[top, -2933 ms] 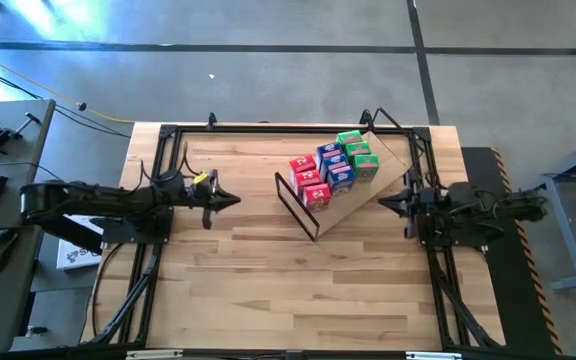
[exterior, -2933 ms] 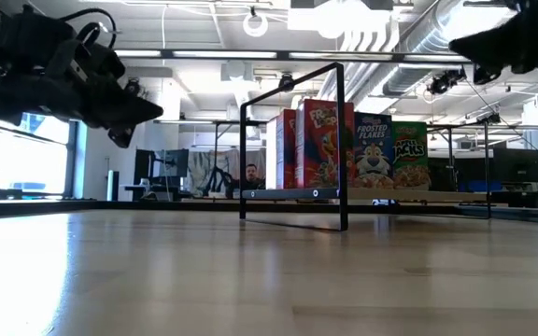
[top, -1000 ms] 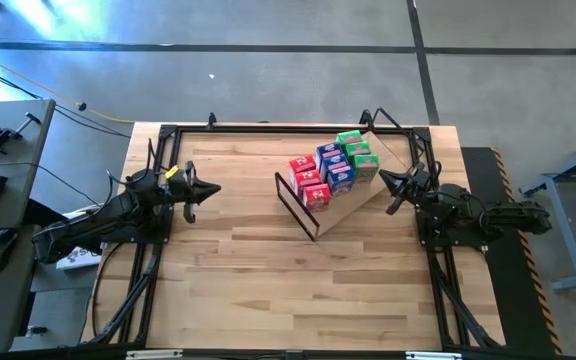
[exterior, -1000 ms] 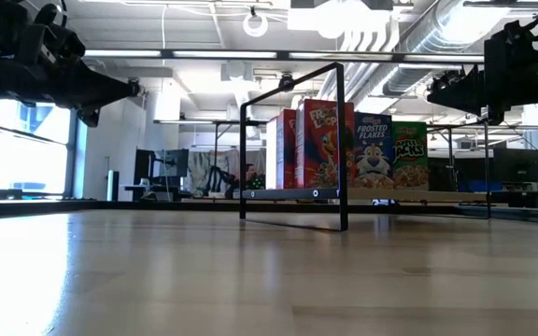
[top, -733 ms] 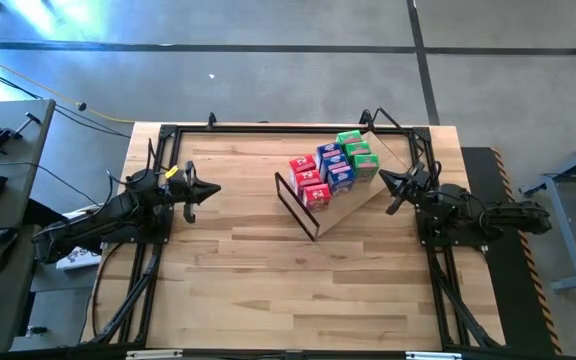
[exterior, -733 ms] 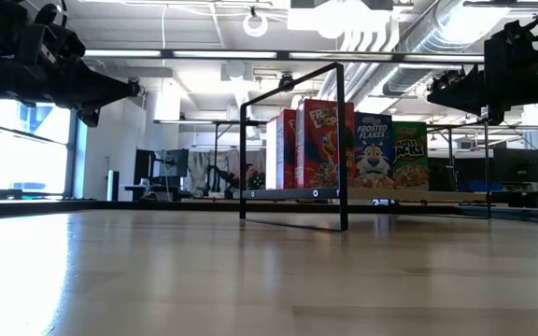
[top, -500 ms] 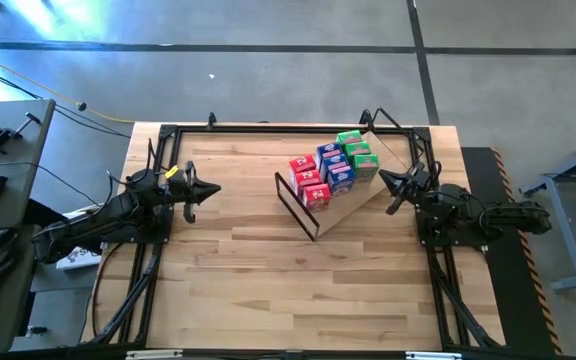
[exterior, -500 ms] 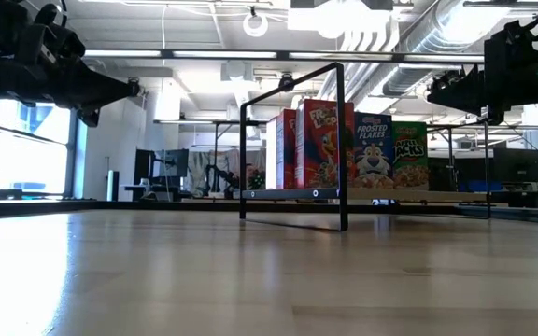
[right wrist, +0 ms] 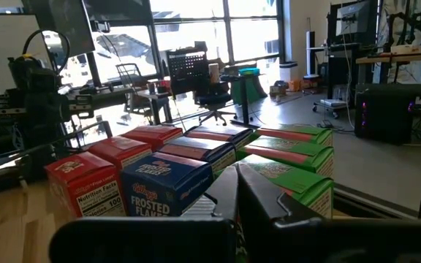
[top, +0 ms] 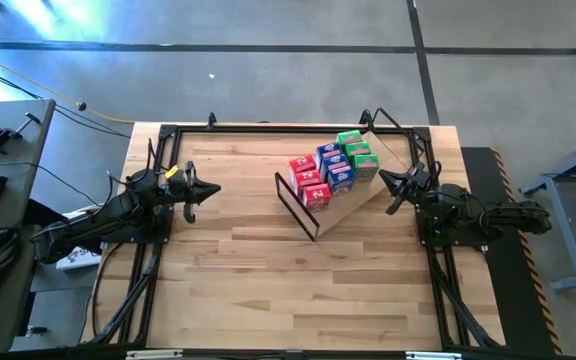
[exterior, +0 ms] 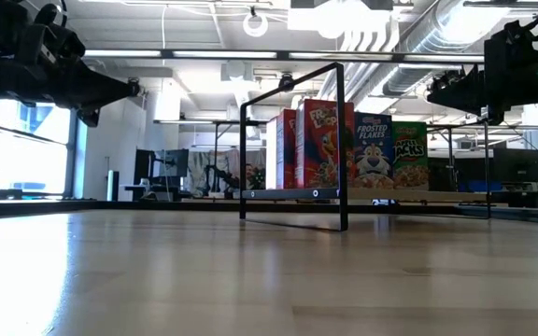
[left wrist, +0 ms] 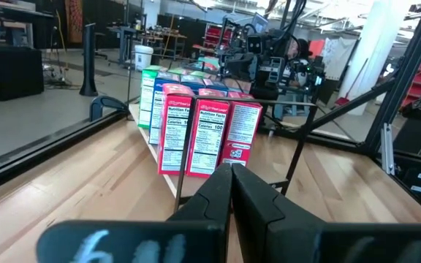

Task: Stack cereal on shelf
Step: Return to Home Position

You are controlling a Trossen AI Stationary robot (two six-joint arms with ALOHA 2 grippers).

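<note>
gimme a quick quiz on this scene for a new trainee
1. True or false: the left gripper or the right gripper holds a box.
2. On the shelf, which colour row stands between the other two? A red, B blue, C green.
3. How many red boxes are on the shelf?
Key: 1 false, both are shut on nothing; 2 B, the blue boxes; 3 three.
</note>
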